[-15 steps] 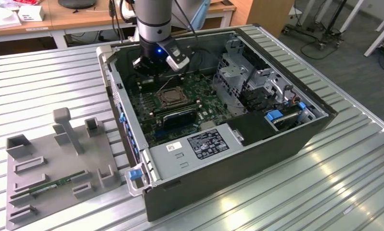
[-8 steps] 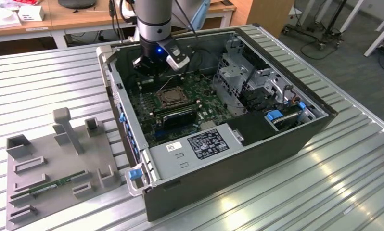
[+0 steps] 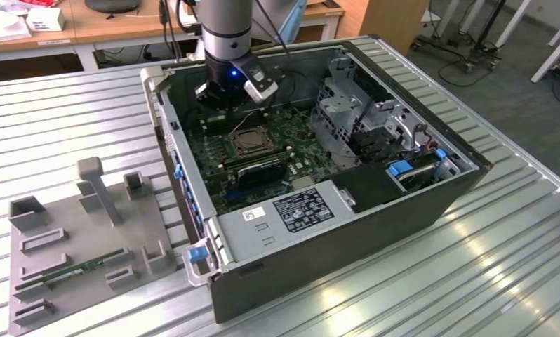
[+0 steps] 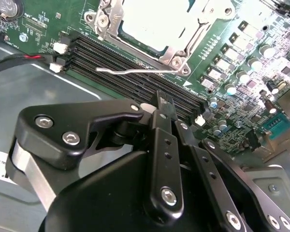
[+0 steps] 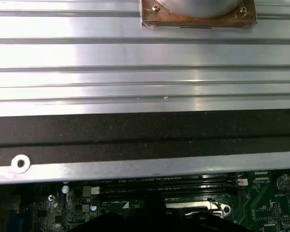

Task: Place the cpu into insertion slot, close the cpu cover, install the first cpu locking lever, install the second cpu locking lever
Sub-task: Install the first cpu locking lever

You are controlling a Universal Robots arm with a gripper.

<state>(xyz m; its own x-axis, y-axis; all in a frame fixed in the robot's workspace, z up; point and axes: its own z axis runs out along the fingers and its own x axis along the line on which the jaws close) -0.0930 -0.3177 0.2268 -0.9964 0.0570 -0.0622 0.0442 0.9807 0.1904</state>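
Jaws first: in the second wrist view the gripper point(image 4: 166, 104) has its two black fingers drawn together at the tips, and I can see nothing between them. It holds nothing and touches nothing, hanging over the long black memory slots point(image 4: 135, 89).

In the same view the insertion slot point(image 4: 154, 24) lies straight ahead of the fingertips, just past those memory slots. Its centre is pale, which I take for the cpu point(image 4: 157, 17) already seated. The silvery cpu cover point(image 4: 183, 48) appears to lie flat around it. A thin wire locking lever point(image 4: 135, 71) lies loose between the socket and the jaws. Its long axis runs along the memory slots, crosswise to the fingers, and it is farther from the tips than those slots are, clear of them.

In the exterior view the gripper point(image 3: 226, 107) hangs inside the open computer case point(image 3: 430, 189), low over the green board. The insertion slot point(image 3: 247, 142) is near it, offset slightly toward the exterior view's right. A grey fixture tray point(image 3: 83, 232) sits well apart on the table point(image 3: 504, 267), toward the exterior view's left.

The first wrist view looks over the case wall point(image 3: 182, 140). At its edge are a strip of board, the memory slots point(image 5: 164, 182) and a silvery bit of the socket frame point(image 5: 217, 208) — too little to judge the latch.
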